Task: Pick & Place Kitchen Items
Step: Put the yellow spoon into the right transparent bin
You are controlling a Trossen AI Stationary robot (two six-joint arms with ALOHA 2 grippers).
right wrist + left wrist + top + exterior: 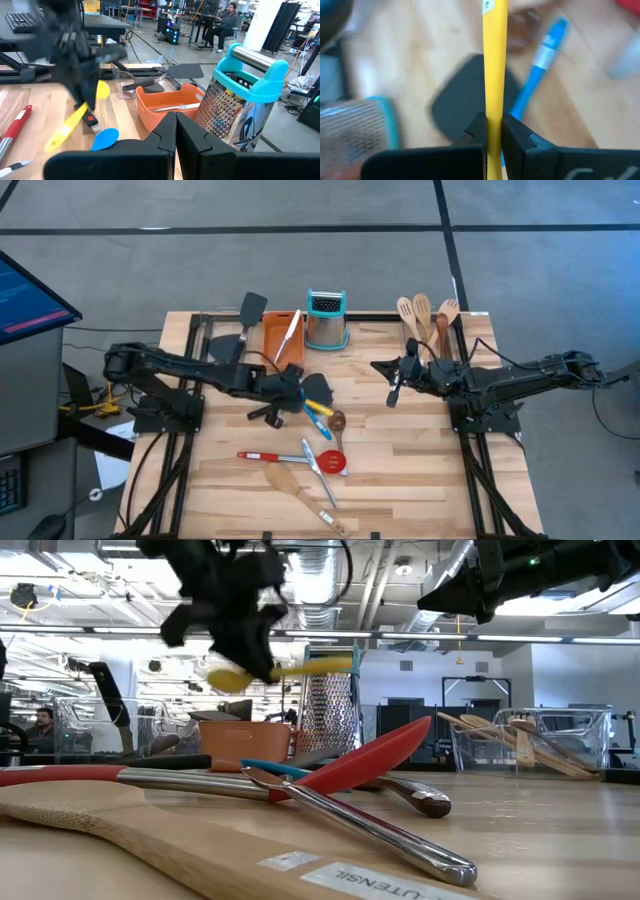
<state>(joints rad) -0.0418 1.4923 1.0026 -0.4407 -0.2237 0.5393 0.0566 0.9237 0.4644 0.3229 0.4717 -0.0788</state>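
Left gripper (493,131) is clamped on the handle of a long yellow plastic spoon (494,60), lifted clear of the wooden table (420,470), above a blue-handled spoon (318,418) and a black turner (318,389). Right gripper (395,383), fingers together and empty, hovers over bare table near the steel box grater with teal top (326,320).

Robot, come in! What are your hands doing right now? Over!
Left tool shut on yellow spoon, lifted above the table. Right tool shut, empty, hanging near grater. Blue spoon and black turner lie below. Over.
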